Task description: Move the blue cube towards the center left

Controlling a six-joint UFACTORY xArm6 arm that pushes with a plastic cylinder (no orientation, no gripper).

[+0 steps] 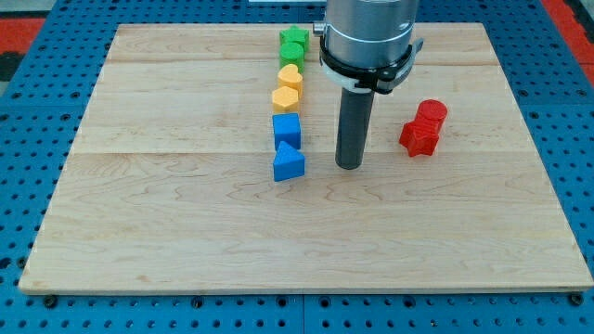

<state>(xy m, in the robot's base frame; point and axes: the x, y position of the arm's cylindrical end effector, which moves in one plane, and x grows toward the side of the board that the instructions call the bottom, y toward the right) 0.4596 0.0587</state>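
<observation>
- My tip (349,166) rests on the wooden board (167,223), just right of the blue cube (287,127).
- The cube sits near the board's middle, touching a blue wedge (289,163) below it.
- No jaws here: only a rod.
- Two yellow blocks (289,85), possibly touching, lie above the cube.

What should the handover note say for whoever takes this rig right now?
My tip rests on the board, to the view's right of the blue cube and the blue wedge-like block, touching neither.
The blue cube sits mid-board at the lower end of a column: green blocks at the top, yellow blocks below them, the wedge just under the cube.
Two red blocks lie to the view's right.
Done: no push apparent.
Left: push the cube toward the view's centre left.
</observation>
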